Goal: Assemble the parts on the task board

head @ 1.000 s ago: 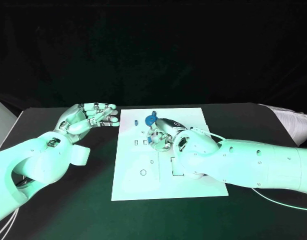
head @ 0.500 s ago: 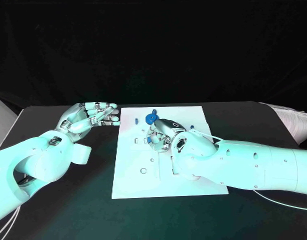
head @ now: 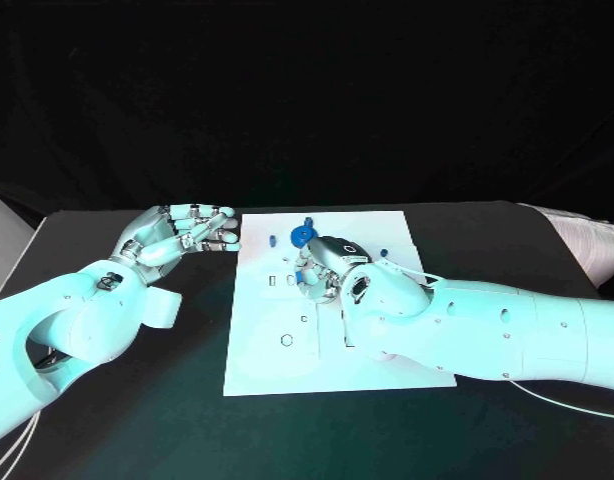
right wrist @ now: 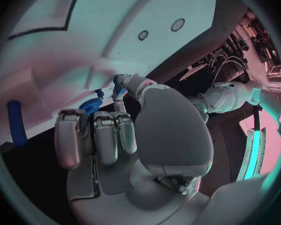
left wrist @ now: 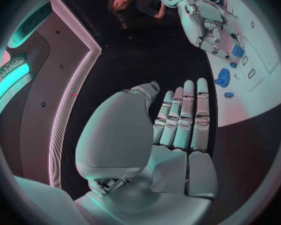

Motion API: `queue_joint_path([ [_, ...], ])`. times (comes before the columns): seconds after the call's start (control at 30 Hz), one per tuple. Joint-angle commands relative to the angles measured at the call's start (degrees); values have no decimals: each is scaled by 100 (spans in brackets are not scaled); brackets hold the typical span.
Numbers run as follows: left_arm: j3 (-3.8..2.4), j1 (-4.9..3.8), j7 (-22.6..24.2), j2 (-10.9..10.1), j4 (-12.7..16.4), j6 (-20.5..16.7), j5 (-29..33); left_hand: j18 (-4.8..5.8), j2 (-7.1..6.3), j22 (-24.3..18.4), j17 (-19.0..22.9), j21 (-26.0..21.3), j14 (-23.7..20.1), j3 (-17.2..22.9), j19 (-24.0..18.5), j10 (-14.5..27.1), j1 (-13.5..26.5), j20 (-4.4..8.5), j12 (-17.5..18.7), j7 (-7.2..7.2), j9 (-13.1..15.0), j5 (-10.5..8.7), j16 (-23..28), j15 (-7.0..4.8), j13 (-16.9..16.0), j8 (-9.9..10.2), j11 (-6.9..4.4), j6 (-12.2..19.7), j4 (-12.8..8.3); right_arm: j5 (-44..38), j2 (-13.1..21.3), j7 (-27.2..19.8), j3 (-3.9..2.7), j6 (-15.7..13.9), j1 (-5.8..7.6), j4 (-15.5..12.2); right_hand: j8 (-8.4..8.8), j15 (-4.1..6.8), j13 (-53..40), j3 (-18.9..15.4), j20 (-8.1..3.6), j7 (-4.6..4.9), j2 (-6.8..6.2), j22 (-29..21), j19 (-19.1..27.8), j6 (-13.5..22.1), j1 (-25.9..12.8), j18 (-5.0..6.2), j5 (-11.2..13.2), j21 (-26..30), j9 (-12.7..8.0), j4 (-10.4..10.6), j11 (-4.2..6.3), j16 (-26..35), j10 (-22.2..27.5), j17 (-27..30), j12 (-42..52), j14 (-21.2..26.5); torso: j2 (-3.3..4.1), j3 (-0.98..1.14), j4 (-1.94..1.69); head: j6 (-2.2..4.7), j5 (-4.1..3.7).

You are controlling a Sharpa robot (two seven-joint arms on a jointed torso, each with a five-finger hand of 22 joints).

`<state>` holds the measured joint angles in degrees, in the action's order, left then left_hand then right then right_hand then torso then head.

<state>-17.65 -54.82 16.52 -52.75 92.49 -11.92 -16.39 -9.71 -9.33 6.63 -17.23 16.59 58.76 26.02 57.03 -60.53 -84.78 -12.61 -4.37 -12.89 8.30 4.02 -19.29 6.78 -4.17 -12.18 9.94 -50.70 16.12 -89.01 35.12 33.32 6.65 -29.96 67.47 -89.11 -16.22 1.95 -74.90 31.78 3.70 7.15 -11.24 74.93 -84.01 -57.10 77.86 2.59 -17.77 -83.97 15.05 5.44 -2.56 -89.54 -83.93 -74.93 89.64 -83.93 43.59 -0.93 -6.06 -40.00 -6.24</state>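
With the blue gear seated on the task board, the right hand pinched a small blue part beside it, unplaced, while the left hand hovered empty, fingers apart.

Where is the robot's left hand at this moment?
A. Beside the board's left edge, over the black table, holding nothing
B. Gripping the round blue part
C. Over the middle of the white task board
A: in the head view the left hand hovers just off the task board, over the black table, fingers empty.
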Motion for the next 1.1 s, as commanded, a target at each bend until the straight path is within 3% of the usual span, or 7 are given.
queue_joint_path([
  [0.03,-3,4,2,7,5,124,-25,-71,-44,9,-5,20,-31,39,-25,-25,11,12,29,-59,4,-35,-39,4,2,-24,4,21,-6,-294,-27,55,1,9,-17,44,-51,-11,-1479,-19,13,3,7,856,-379,-17,-46,-88,-14,24,315,-2,13,-5,-576,-1385,5,-580,0,-1,3,-4,0],
  [0.6,-3,9,-6,7,-1,140,-45,-70,-46,8,-10,21,-38,40,-29,-23,16,10,34,-60,4,-35,-39,6,3,-23,5,25,-3,-321,-100,61,3,51,-62,137,-51,-13,-1473,-31,14,5,-26,849,-377,10,-105,-87,-9,32,314,9,11,-4,-570,-1384,-2,-580,-2,-1,1,-36,-3],
  [0.87,-3,10,-8,2,-5,140,-47,-70,-46,8,-10,21,-38,40,-29,-23,16,10,34,-60,4,-35,-39,6,3,-23,5,25,-3,-319,-103,53,4,84,-69,143,-46,-18,-1462,-66,18,13,-102,849,-378,55,-197,-87,17,35,309,28,4,-4,-559,-1384,-13,-580,-4,-2,1,-44,1],
  [0.93,-3,10,-8,0,-4,140,-47,-70,-46,8,-10,21,-38,40,-29,-23,16,10,34,-60,4,-35,-39,6,3,-23,5,25,-3,-319,-103,48,4,94,-70,146,-57,-22,-1454,-120,21,16,-150,851,-380,80,-270,-87,-195,36,310,42,0,-5,-551,-1388,-21,-581,-3,-1,5,-45,6],
  [1.1,-3,10,-10,-3,-4,140,-47,-70,-46,8,-10,21,-38,40,-29,-23,16,10,34,-60,4,-35,-39,6,3,-23,5,25,-3,-319,-103,43,5,116,-71,147,-43,-25,-1440,-148,23,27,-178,845,-378,118,-293,-85,-197,44,303,43,-7,-4,-536,-1385,-36,-580,0,1,6,-47,-3],
])
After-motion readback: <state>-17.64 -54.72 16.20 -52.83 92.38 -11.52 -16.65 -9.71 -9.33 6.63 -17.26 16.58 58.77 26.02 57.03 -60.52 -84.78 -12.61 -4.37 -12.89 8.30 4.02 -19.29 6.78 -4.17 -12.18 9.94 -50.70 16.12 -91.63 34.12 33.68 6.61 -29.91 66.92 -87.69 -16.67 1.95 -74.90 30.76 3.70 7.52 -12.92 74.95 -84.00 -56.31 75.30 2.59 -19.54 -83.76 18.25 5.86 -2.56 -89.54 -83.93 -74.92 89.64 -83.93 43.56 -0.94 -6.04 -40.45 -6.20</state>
